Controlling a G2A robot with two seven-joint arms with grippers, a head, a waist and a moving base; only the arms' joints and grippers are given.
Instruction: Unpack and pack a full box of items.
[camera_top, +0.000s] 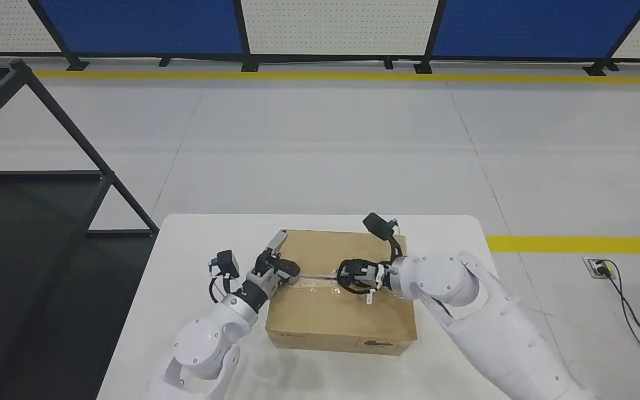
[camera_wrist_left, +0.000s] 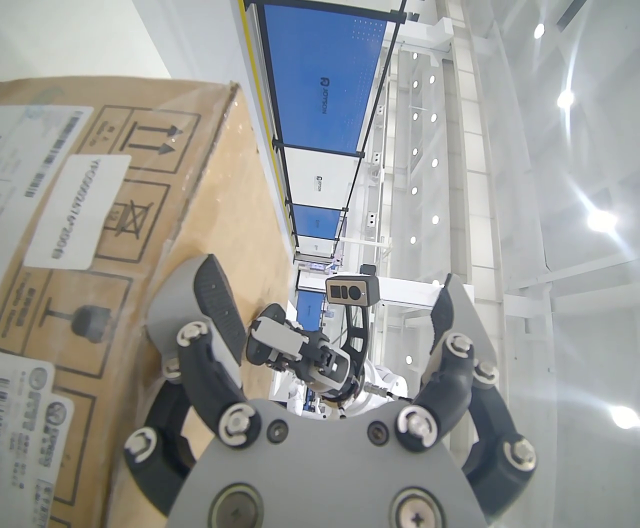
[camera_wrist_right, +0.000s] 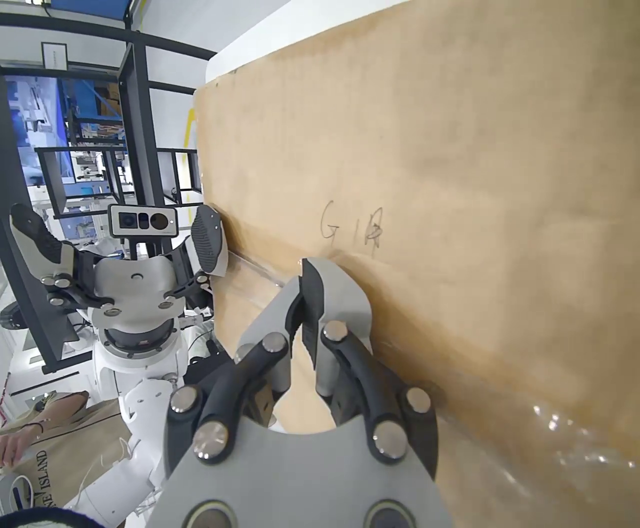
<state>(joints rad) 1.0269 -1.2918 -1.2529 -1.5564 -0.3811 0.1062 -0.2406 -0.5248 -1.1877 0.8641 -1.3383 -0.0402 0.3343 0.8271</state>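
My left gripper (camera_wrist_left: 337, 310) has its jaws spread wide with nothing between them. One pad (camera_wrist_left: 220, 300) lies at the top edge of the box (camera_top: 340, 325), at its left end where the tape (camera_top: 318, 279) meets the edge; whether it presses the cardboard or only sits just beside it I cannot tell. The other pad stands free in the air, off the box.

My right gripper (camera_wrist_right: 307, 295) has its jaws pressed together, tips down on the box's top at the taped seam, near the middle. Whether any tape is caught between them I cannot tell. The two grippers face each other along the seam, near but apart.

The box sits in the middle of the table (camera_top: 200, 250), flat on its base, flaps down and taped over. Its long axis runs left to right across the table in front of me, and the seam follows that axis along the top. Labels and handling marks are on the left end face.
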